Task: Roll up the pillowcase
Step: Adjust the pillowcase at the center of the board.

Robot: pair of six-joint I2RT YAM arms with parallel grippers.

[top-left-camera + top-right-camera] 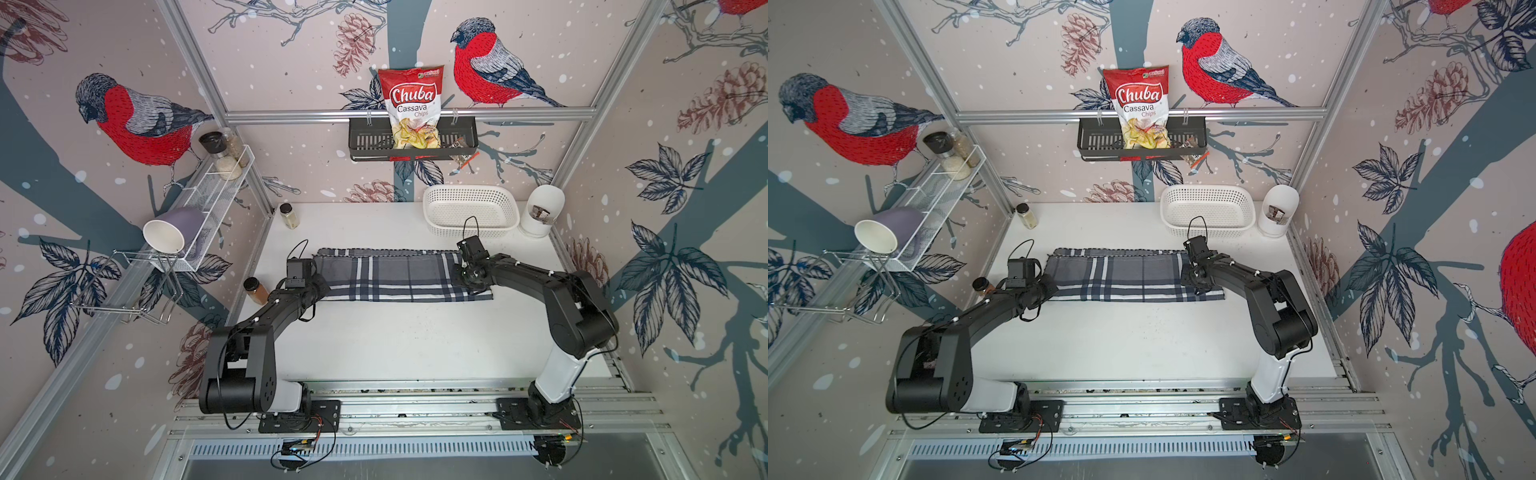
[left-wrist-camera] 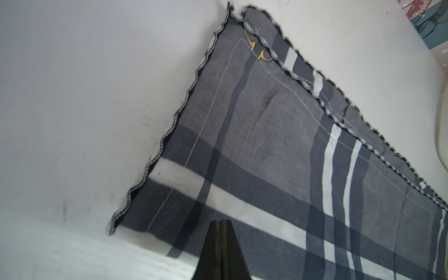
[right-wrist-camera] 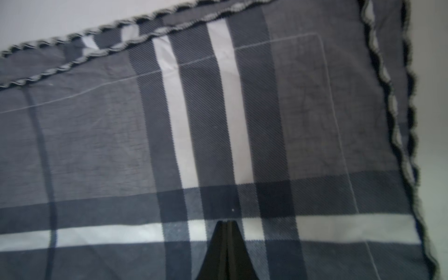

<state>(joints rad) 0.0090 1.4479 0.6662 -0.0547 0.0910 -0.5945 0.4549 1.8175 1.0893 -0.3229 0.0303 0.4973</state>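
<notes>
Both closed tight: left gripper [image 2: 221, 225] and right gripper [image 3: 228, 224] are pressing their tips onto the pillowcase's [image 1: 399, 276] ends, pinch unclear. Just beyond the right gripper a basket [image 1: 478, 229] is sitting; farther back, chips [image 1: 411, 99] are standing in a rack [image 1: 365, 143]. White table [image 1: 395, 353], bird-papered walls [image 1: 291, 62]. The pillowcase is stretching lengthwise, gripper to gripper.
</notes>
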